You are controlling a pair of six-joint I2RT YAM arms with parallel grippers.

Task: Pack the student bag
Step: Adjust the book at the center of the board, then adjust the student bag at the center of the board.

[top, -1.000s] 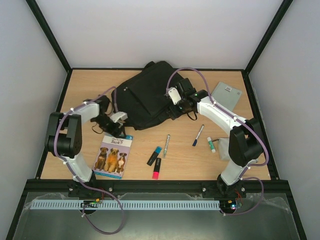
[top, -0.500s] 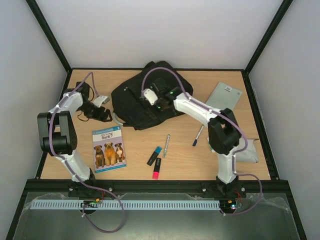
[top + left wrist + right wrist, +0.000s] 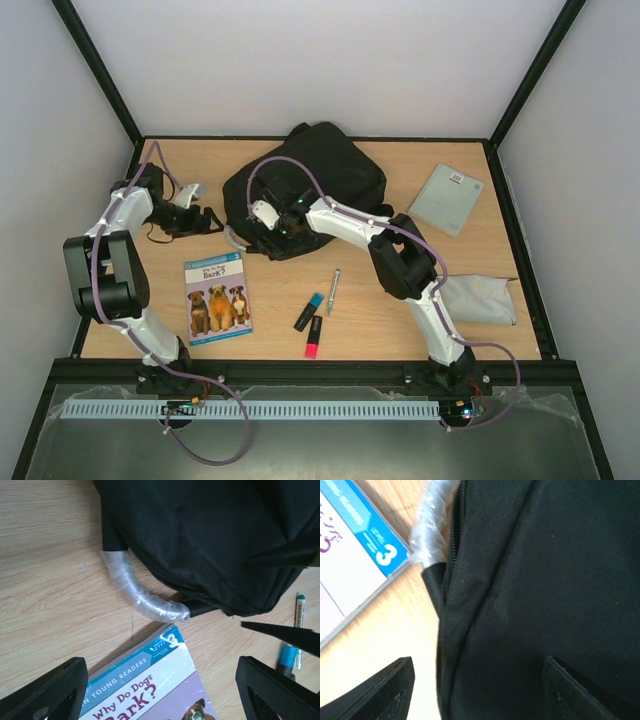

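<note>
Beyond the book [image 3: 218,300], top view: the student bag [image 3: 318,185] lies flat on the table [image 3: 490,245]. Its grey handle loop [image 3: 233,242] points back at the book's far right corner. The right gripper [image 3: 260,226] hangs over the bag edge nearest the book. The left gripper [image 3: 200,218] sits beyond the book and slightly left, off the bag. A pen [image 3: 333,290] and two highlighters [image 3: 314,338] lie right of the book, unpacked.

Left wrist view: the left gripper [image 3: 160,680] has its jaws wide apart with nothing between them, and the book [image 3: 150,685] shows below. The handle loop [image 3: 140,592], wrapped in clear film, ends just beside the book's corner. The bag [image 3: 210,540] fills the frame beyond it.

Right wrist view: the right gripper [image 3: 480,680] has its jaws spread over the bag [image 3: 545,580] with no cloth pinched. Whether the tips touch the fabric, cannot tell. A zip line [image 3: 452,580] runs along the edge facing the book [image 3: 355,555].

Handling, as judged:
- The bag looks like soft, limp cloth, probably light while unfilled, and it will sag and fold rather than lift as one piece.
- The film on the loop may be slick.
- The best hold looks like the loop, or the fabric lip beside the zip, with the other gripper steadying it.
</note>
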